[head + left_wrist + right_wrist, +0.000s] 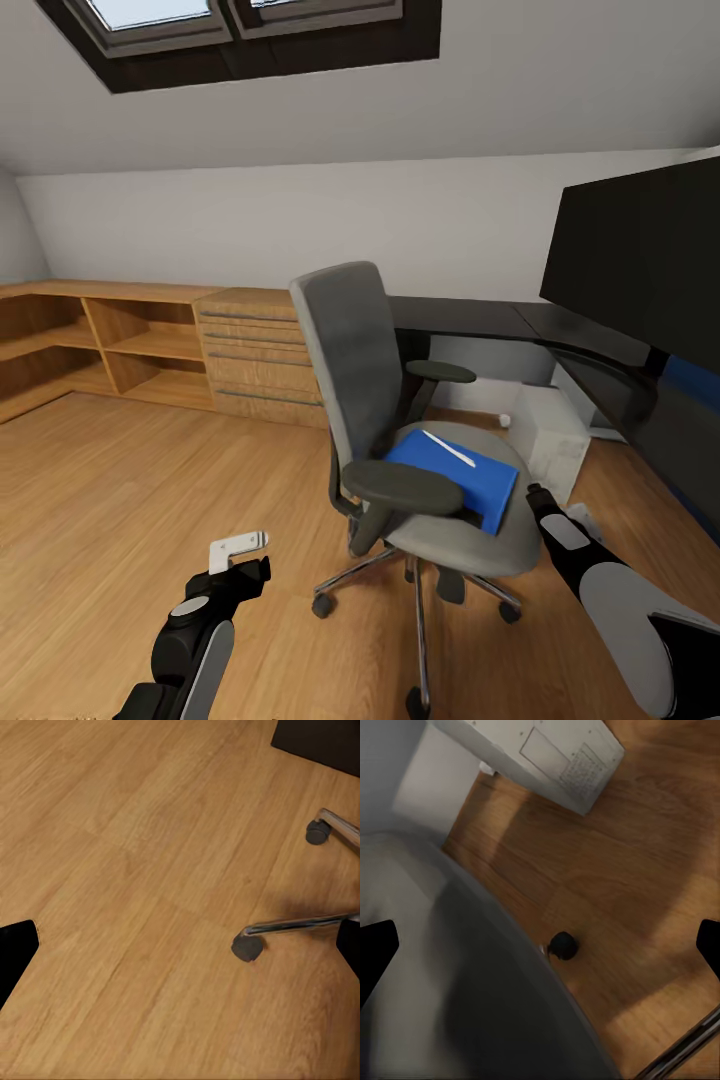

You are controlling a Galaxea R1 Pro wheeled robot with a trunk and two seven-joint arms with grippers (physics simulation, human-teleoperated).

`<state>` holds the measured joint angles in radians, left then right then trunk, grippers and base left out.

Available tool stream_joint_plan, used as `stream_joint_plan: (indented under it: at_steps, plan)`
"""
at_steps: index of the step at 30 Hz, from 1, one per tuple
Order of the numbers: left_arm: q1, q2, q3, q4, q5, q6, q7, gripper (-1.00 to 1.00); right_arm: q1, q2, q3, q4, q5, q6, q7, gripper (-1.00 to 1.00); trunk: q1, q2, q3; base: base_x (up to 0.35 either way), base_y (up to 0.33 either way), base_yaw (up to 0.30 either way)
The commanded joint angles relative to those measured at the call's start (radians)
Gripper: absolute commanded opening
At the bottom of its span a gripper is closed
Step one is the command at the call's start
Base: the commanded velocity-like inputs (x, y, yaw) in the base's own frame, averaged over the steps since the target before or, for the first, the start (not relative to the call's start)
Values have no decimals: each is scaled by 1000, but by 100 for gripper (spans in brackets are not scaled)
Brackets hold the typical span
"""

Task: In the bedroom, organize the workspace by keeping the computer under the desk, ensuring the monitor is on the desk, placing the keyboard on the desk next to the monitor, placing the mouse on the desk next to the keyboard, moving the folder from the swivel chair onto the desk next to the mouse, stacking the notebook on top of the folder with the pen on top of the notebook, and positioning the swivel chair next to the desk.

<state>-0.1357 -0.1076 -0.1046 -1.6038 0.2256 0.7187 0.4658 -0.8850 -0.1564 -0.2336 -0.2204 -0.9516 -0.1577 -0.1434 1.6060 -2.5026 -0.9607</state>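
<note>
I'm looking at a home attic room used as a study: sloped ceiling with skylight [240,30] at top, low wooden shelving [120,345] at left, black desk [520,325] and monitor [640,260] at right, office chair [420,440] mid-frame on wood floor [130,490].

Both arms are reaching forward and low. The left gripper [240,552] is hanging with its fingers [16,949] spread wide; the right gripper [537,492] is likewise holding its jaws parted, grasping nothing.
</note>
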Motion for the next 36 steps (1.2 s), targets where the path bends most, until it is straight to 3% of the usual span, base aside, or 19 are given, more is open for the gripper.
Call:
stream_joint_plan:
  at_steps: [1, 25, 36]
  plan:
    - [-1, 0, -1, -1, 10, 2, 10, 100, 0, 0, 5, 0, -13, -3, -1, 100, 0, 0, -1, 0, 0, 157]
    - [-1, -1, -3, 27, 11, 2, 8, 100, 0, 0, 7, 0, -12, -4, 2, 100, 0, 0, -1, 1, 0, 255]
    - [-1, -1, -3, 32, 10, 1, 10, 100, 0, -1, 9, -2, -12, -5, 2, 100, 0, 0, -2, 232, 0, 243]
